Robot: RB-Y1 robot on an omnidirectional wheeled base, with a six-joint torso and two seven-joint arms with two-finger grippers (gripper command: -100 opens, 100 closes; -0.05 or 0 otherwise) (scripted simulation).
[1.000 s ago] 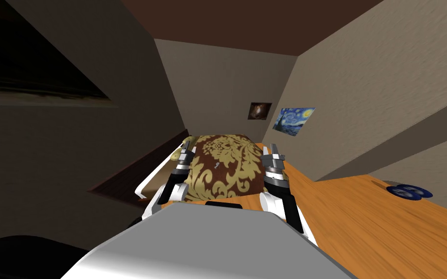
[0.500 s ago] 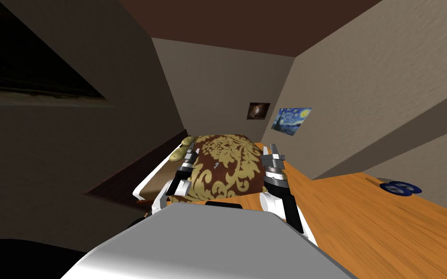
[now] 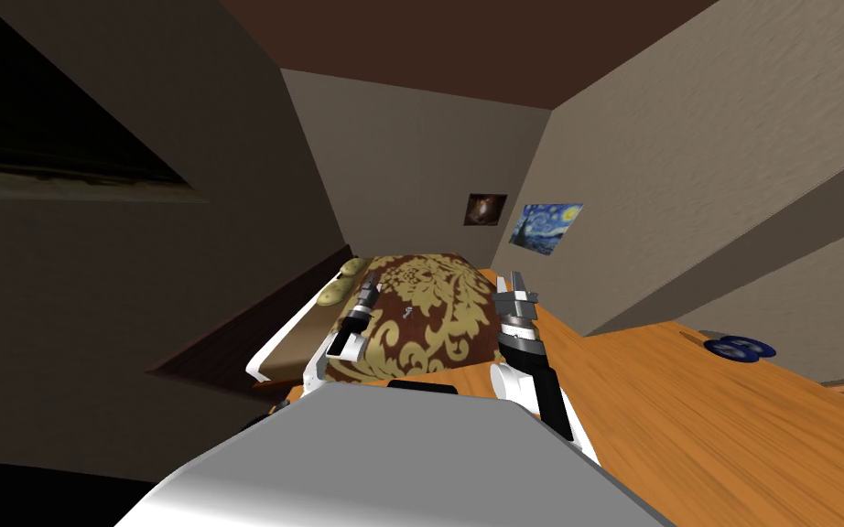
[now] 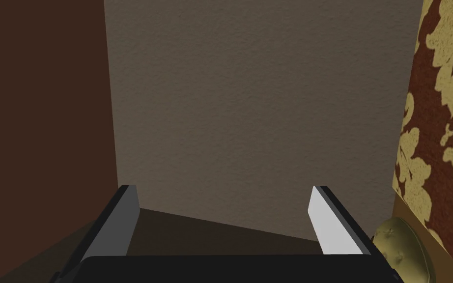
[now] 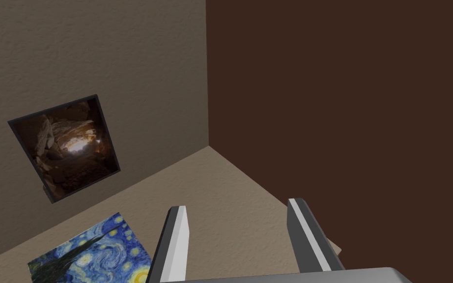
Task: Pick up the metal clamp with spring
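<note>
Head view says nothing's grabbed yet, so pretty much the whole pick is left to do. Left gripper (image 3: 370,289) hangs over the left side of the cover (image 3: 452,316), fingers spread, nothing between them. Right gripper (image 3: 513,279) sits at the opposite edge, also spread and empty. Clamp (image 3: 408,314) is a tiny pale speck on the cover between the two. It's closer to the left one, just off its right side, so I'd guess that hand swings over and drops.
</note>
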